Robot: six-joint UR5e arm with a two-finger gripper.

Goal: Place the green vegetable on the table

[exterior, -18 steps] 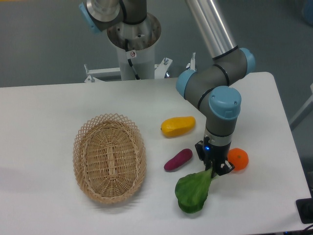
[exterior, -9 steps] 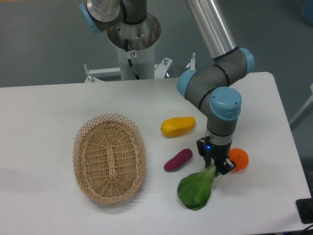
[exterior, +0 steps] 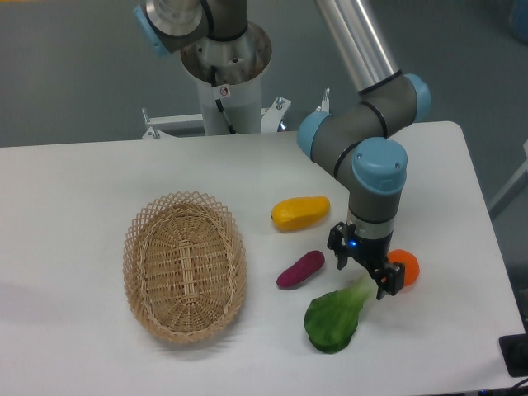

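The green vegetable (exterior: 333,318) lies on the white table (exterior: 74,206) at the front right, its dark leaf towards the front and its pale stalk pointing up-right. My gripper (exterior: 364,275) hangs just above the stalk end. Its fingers (exterior: 337,250) stand apart on either side of the stalk and appear open, no longer pinching it.
A small orange (exterior: 407,266) sits just right of the gripper, partly hidden behind a finger. A purple eggplant-like piece (exterior: 300,269) and a yellow mango-shaped fruit (exterior: 300,212) lie to the left. An oval wicker basket (exterior: 185,266) stands further left.
The vegetable shifted slightly right and settled onto the table. The gripper's fingers spread apart and the gripper rose a little.
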